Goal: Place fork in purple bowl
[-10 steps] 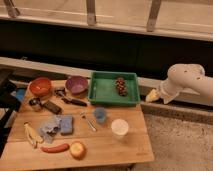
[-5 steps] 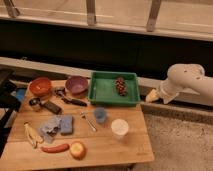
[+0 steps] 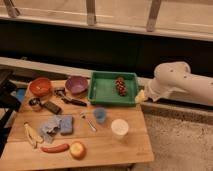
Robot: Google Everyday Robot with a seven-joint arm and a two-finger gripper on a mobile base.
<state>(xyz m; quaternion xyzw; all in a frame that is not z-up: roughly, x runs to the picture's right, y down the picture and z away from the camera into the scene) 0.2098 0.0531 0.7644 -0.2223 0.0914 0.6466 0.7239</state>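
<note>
Dark panelling and a railing run behind the wooden tabletop (image 3: 131, 149) I am working over. My pincer (image 3: 141, 96) hangs off the tabletop's right edge, just beside the near right corner of the green tray (image 3: 104, 91). It is spread and carries nothing. Arm and pincer have moved a little left from where they stood a second ago, but nothing on the tabletop has shifted, so I judge the reach has just begun.

Moving left from the tray, past the blue cup (image 3: 100, 115), the fork (image 3: 88, 121) lies flat on the wood between that cup and a blue-grey cloth (image 3: 59, 125), pointing diagonally. The purple bowl (image 3: 76, 85) sits behind it near the back edge, just beside the tray's left wall, with the orange bowl (image 3: 40, 86) further left. A black-handled utensil (image 3: 70, 98) lies in front of the purple bowl; I must not confuse it with the fork.

I cannot make out the fork's tines, and the arm's base runs out of view on the right.
</note>
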